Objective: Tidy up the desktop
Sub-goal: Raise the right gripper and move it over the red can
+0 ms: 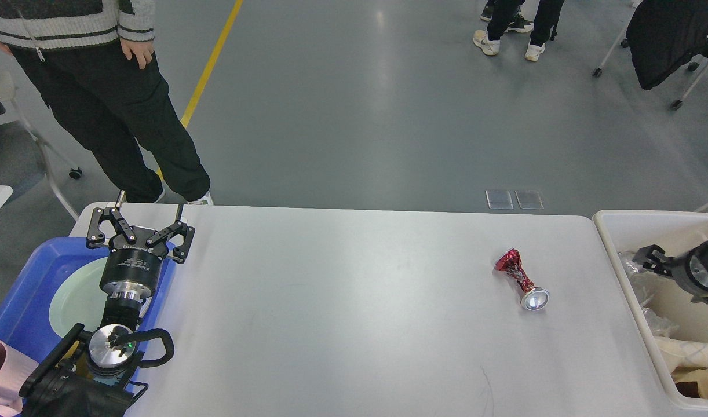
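The desktop (342, 301) is a wide white tabletop that fills the lower half of the head view. A crushed red can (519, 279) with a silver end lies on it at the right. My left gripper (147, 213) is open and empty, held over the table's far left corner, above the blue tray. My right gripper (649, 258) is over the cream bin at the right edge. It is dark, and its fingers cannot be told apart.
A blue tray (24, 295) with a pale green plate (76, 301) sits at the left edge. A pink cup (0, 370) is at the bottom left. The cream-white bin (626, 278) holds paper and plastic rubbish. A person (99, 87) stands behind the left corner.
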Controlling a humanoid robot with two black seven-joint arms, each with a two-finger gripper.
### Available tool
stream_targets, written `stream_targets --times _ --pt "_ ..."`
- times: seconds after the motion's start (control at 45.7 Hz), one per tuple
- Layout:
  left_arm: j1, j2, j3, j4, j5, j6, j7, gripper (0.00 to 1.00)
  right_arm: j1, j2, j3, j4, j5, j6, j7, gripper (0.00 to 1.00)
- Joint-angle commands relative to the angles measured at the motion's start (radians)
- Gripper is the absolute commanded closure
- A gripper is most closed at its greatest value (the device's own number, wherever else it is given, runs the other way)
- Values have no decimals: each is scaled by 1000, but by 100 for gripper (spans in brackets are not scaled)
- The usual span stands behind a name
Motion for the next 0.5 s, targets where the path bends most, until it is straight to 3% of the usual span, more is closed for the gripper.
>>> stream_targets --times 0.0,0.175,0.481 --pt "0 0 -2 0 0 0 0 4 187 35 -66 58 -19 216 -13 0" --pt "0 0 1 0 0 0 0 4 400 65 -86 216 -17 297 -103 0" --pt "2 -2 1 0 0 0 0 4 840 164 -69 752 -42 297 -201 0"
